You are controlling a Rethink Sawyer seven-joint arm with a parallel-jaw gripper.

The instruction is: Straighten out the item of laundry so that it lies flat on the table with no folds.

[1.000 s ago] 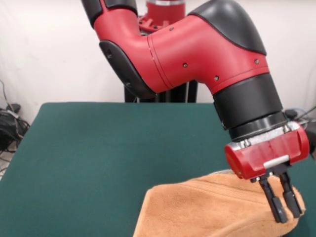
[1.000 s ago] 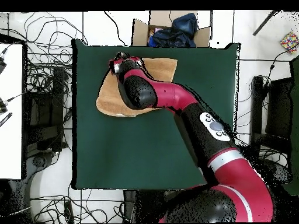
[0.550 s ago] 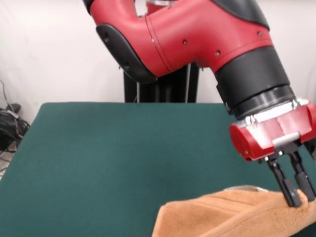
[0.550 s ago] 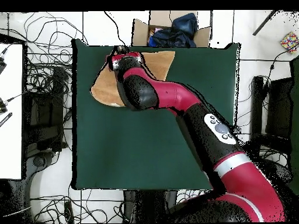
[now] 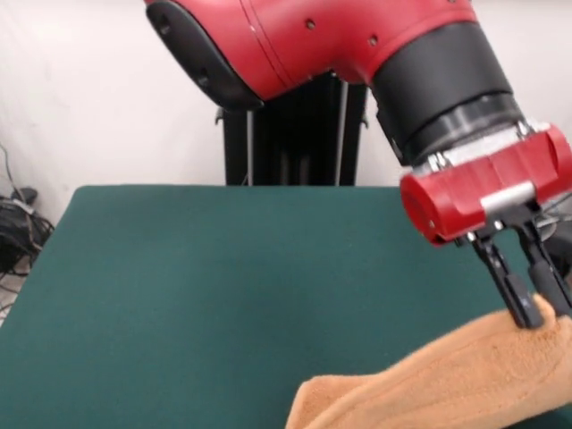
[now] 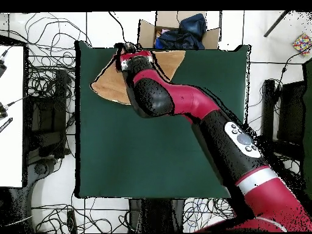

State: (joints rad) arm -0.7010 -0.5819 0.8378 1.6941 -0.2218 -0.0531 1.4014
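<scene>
From across the table (image 5: 179,268), the gripper (image 5: 536,308) sits at about four o'clock, its fingers pinched on the raised edge of the orange-tan towel (image 5: 429,389). The cloth slopes down from there to the green top, lifted and creased, near one table corner.

Orange-tan towel (image 5: 447,380), dark green table (image 5: 197,286), red and black arm (image 6: 201,109), black fingers (image 5: 517,290)
</scene>
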